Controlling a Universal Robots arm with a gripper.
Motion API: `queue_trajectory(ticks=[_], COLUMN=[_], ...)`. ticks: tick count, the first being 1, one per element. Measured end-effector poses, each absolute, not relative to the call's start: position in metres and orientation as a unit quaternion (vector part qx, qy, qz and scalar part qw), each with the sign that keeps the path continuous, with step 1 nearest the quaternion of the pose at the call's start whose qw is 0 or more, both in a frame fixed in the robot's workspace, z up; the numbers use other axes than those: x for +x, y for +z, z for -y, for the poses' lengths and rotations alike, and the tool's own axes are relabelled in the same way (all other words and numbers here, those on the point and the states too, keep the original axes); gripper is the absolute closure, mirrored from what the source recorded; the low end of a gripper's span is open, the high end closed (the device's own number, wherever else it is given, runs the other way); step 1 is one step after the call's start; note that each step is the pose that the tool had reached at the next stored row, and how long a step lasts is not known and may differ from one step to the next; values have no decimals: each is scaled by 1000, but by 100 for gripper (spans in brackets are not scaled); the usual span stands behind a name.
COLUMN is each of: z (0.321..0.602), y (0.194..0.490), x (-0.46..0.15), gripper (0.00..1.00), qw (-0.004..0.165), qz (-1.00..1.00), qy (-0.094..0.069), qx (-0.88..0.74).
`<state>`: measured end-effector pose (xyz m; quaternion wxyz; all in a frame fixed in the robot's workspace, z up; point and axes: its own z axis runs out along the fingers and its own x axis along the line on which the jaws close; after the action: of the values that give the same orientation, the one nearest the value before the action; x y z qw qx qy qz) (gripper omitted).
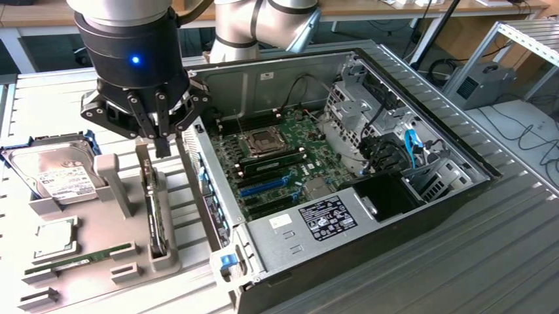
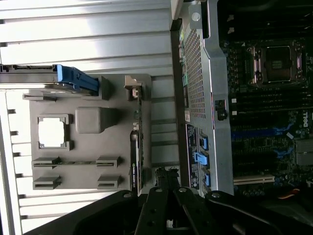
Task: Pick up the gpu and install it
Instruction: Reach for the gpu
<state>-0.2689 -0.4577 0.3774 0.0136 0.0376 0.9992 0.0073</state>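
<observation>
pressing tight together, the jaws of the gripper [image 1: 162, 150] pinch nothing. the gripper hangs well above the table, over the gap between the tray and the case [image 1: 262, 248]. off to its side, away from the case, is the gpu [image 1: 156, 219]. the gpu stands on its long thin edge in a slot that runs along the tray's edge nearest the case. the fingertips are well above the gpu and to the side of it, and they do not touch it. in the wrist view the gripper [image 2: 166, 178] sits to the right of the gpu [image 2: 135, 156], a thin dark strip at the edge of the tray [image 2: 88, 147] beside the case [image 2: 215, 73].

the hard drive [image 1: 57, 176], with its blue frame, stands at a tray corner away from the case. the chip [image 1: 54, 237] lies flat by the tray's outer edge, and the ram stick [image 1: 78, 258] lies next to it. the case is open and lies on its side just beside the tray, on the exterior view's right. the green board [image 1: 288, 147] inside has blue slots. tray and case both rest on the ribbed table [image 1: 489, 261].
</observation>
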Motion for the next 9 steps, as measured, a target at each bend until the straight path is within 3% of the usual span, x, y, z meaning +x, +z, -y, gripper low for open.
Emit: queue_trajectory(ticks=[9], z=[460], y=[377], x=[-269], gripper=[89], qw=[14], qz=[-999], qy=[6], qx=[38])
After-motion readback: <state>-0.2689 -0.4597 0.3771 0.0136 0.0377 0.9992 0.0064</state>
